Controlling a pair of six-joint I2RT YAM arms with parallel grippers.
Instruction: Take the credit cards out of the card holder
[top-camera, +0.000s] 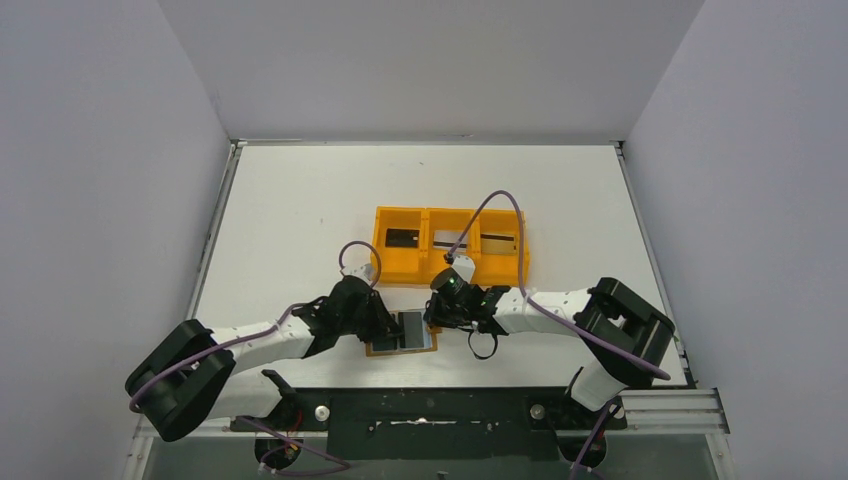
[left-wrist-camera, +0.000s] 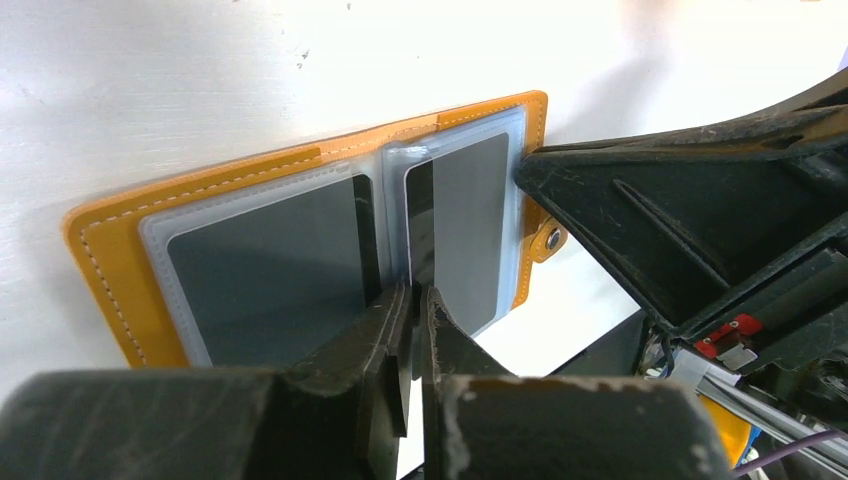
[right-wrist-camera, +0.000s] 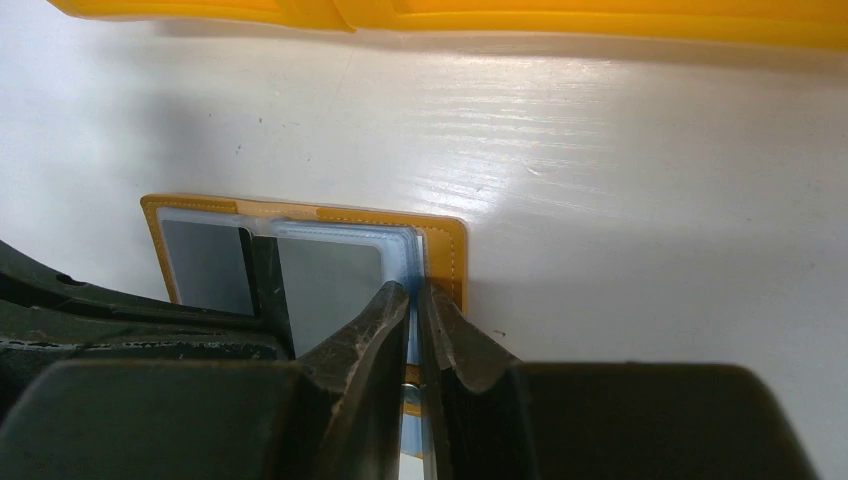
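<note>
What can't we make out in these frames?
- Left wrist: whether the left gripper pinches a card or only a sleeve; its fingers cover the contact.
- Top view: card holder partly under the arms; card count unclear.
- Top view: cards in the orange tray too small to read.
- Right wrist: tray cut off by the top edge.

Both arms reach from the bottom corners of the top view toward its centre, forearms low and angled inward. The left gripper (top-camera: 390, 327) and right gripper (top-camera: 440, 318) face each other, near but apart. In each wrist view the two dark fingers (left-wrist-camera: 385, 330) rise from the bottom edge, jaws drawn together to a thin slit. Each wrist view also catches the opposite gripper's black body at one side.
</note>
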